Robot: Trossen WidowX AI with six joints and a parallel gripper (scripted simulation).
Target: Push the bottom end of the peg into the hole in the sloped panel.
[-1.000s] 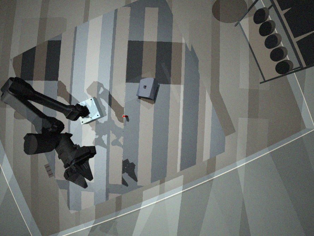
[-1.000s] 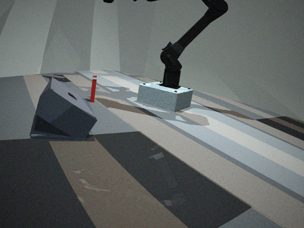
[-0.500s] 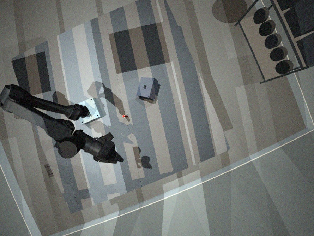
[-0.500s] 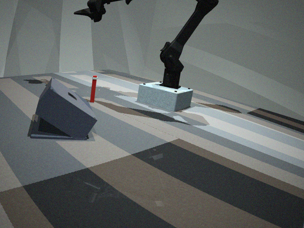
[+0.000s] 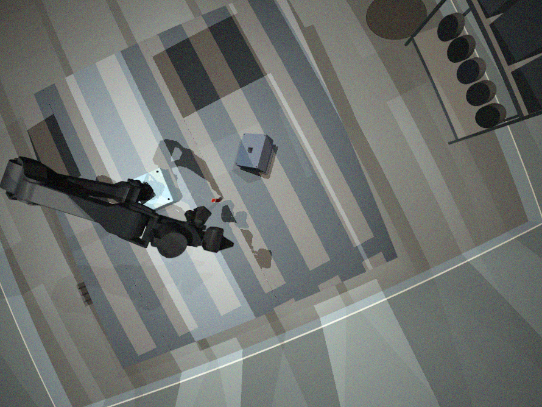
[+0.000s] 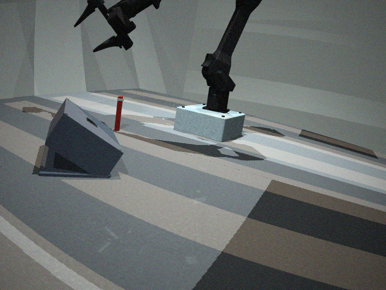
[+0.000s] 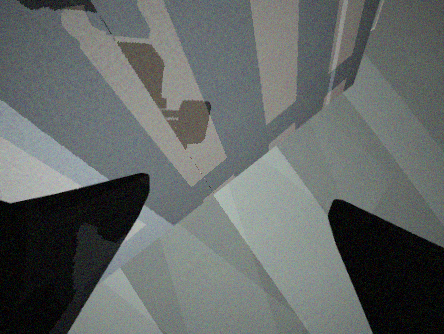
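A red peg (image 5: 214, 200) (image 6: 118, 115) with a pale band near its top stands upright on the table. The blue-grey sloped panel (image 5: 260, 146) (image 6: 77, 114) stands beyond it from the robot's base, and its face has one small dark hole (image 5: 249, 149) (image 6: 92, 122). The hole's exact shape is too small to tell. My gripper (image 6: 83, 38) (image 7: 240, 195) is open and empty, its fingers wide apart, high above the table. Neither peg nor panel shows in the wrist view.
The arm's pale base block (image 5: 165, 186) (image 6: 199, 126) stands on the striped surface, on the near side of the peg. A dark-framed rack (image 5: 433, 89) with several round dark things is at the far upper right of the top view, beside a brown disc (image 5: 396, 17).
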